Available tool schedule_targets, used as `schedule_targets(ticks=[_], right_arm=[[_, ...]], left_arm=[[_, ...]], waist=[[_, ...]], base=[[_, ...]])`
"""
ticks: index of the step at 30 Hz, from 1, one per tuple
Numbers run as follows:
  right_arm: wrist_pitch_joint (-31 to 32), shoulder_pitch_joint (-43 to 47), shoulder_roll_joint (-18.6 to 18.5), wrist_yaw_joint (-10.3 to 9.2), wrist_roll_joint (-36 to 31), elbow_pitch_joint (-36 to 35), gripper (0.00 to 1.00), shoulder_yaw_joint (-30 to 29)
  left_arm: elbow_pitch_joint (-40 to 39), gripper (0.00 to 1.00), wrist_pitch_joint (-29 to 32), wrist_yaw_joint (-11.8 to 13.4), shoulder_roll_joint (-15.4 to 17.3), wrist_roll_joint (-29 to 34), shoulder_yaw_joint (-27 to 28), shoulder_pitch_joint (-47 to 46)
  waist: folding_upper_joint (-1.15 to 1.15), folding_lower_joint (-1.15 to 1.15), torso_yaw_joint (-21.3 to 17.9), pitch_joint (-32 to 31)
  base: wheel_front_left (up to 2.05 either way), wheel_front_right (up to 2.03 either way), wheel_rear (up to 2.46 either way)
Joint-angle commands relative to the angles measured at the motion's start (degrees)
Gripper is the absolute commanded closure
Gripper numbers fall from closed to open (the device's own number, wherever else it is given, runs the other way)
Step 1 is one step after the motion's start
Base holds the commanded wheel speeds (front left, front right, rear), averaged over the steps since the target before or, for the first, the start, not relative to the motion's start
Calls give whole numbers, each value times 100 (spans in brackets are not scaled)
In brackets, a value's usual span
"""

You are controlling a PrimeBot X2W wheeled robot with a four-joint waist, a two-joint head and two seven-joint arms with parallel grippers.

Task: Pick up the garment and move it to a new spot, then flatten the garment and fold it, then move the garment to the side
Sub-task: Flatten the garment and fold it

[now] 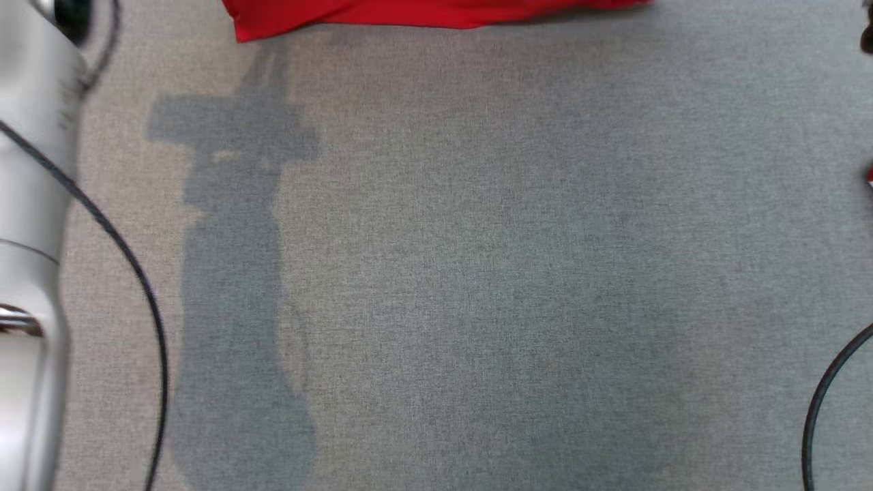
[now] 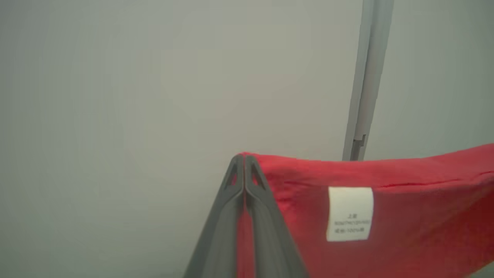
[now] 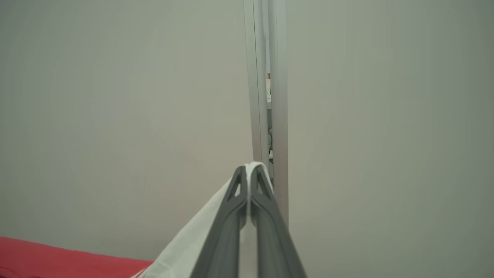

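Garment (image 2: 405, 216), red, was pinched at two places. In the left wrist view the left pincer (image 2: 244, 156) had its fingers pressed together on the garment's top edge at a corner. Red cloth showed in the slit between them and spread away to that view's right. A white label (image 2: 350, 213) lay flat on the cloth just beside the fingers; its print was too small to read.

The right pincer (image 3: 249, 168) was likewise clamped tight, on a fold of white fabric (image 3: 193, 239) that peeked over its tips. This fabric ran down to meet red cloth (image 3: 58, 258) at that view's lower left.

From the head, the near ground was grey worktop (image 1: 477, 307), bare and broad across the middle. The pale left forearm (image 1: 31, 204) stood along the left margin with a dark cable (image 1: 116, 252) looping beside it. A second cable (image 1: 829, 395) curved in at the lower right. An arm-shaped shadow (image 1: 232, 273) lay left of centre.

At the far edge a red hem (image 1: 409, 13) crossed the top of the head view, its left corner hanging lowest. I could not tell whether it touched the worktop.

Beyond both pincers stood plain pale wall. It was broken by a grey upright post (image 2: 364, 85) in the left wrist view and a narrow framed gap (image 3: 266, 77) in the right.
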Motion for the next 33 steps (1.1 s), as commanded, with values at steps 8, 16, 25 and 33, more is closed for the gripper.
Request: schedule_targets(ticks=[8,16,25,33], right_arm=[[-17,1538,-425,2,1028,-935,100,805],[-16,3965,-878,3,1846,-2573,100,577],[-17,6523,-955,3,2189,-3804,100,320],[194,8287,-1062,2,2282,-4829,100,-156]], left_arm=[[-467,100,-191,-13,53,-1112,-366,1263],[-1548,100,-336,-13,551,-1388,-450,3058],[-3758,100,-230,736,1088,-1723,13,5679],[-6153,100,594,1800,1847,-1943,267,7746]], waist=[[0,0,58,205],[0,0,36,-78],[0,0,-85,-735],[0,0,-155,-1179]], base=[[0,0,0],[0,0,0],[0,0,0],[0,0,0]])
